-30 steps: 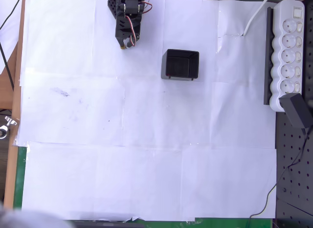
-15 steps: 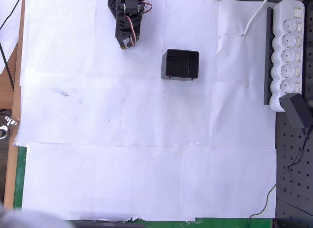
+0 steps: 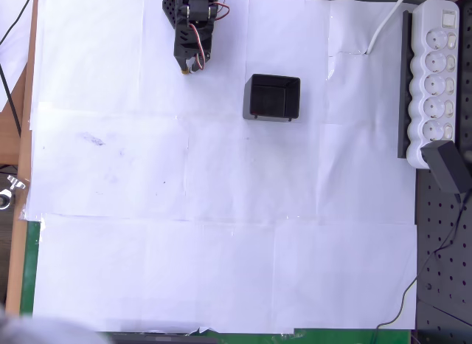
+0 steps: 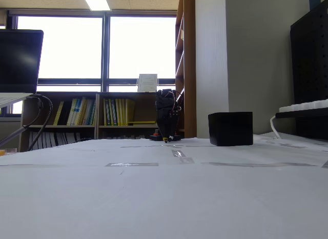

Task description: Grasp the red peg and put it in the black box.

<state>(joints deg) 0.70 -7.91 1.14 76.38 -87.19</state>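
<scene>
Nothing is done yet: your gripper (image 3: 190,66) sits folded at the upper left of the overhead view, fingers nearly together and holding nothing. The black box (image 3: 272,97) stands empty, upper centre. The red peg (image 3: 164,183) is nowhere in sight; the tiny dot, left of centre, is only a speck.

black box (image 4: 230,128) on white paper (image 4: 164,187), hand (image 4: 165,140) pointing down

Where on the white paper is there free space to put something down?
The wide stretch of white paper below the black box is bare, apart from faint smudges at the left. The top is crowded: gripper, box, and the power strip along the right edge.
</scene>
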